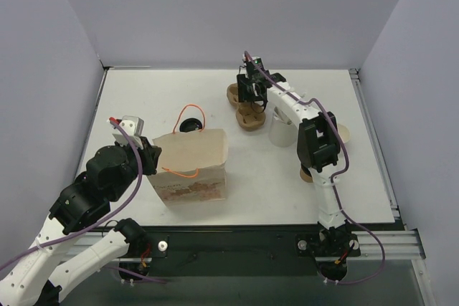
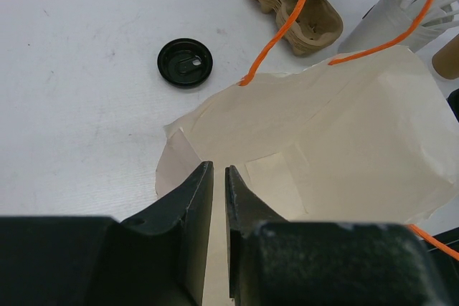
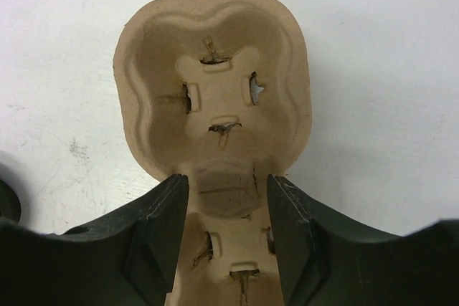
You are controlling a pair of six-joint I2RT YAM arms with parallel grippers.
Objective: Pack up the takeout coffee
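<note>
Though most of it is cut off by the frame, the small kraft-brown paper cup (image 2: 449, 56) shows a strip of its brown wall at the right edge of the left wrist view, just beside the taller white paper cup (image 2: 391, 25) that holds white sticks. From overhead only a brown sliver of it shows under the right arm's elbow, on the right half of the white counter (image 1: 158, 91), nearer the near edge than the white cup. A tan piece (image 1: 343, 132) on the other side of that arm is too hidden to identify. Toward the far edge from the white cup and just beside it sits the brown moulded-pulp two-hole cup carrier (image 3: 215, 69). The right pincer (image 3: 228, 180) is over it, part open, with its black fingers close to either side of the narrow waist between the two holes; I cannot tell whether they touch the pulp. A round black plastic lid (image 2: 185, 63) lies alone left of the carrier, around the middle of the counter. Near the near edge, left of centre, is the cream paper bag (image 2: 323, 134) with thin orange cord handles (image 2: 283, 26) and a printed front. The left pincer (image 2: 219, 170) is clenched on the bag's left edge, with paper showing in the thin slit between its fingers.
</note>
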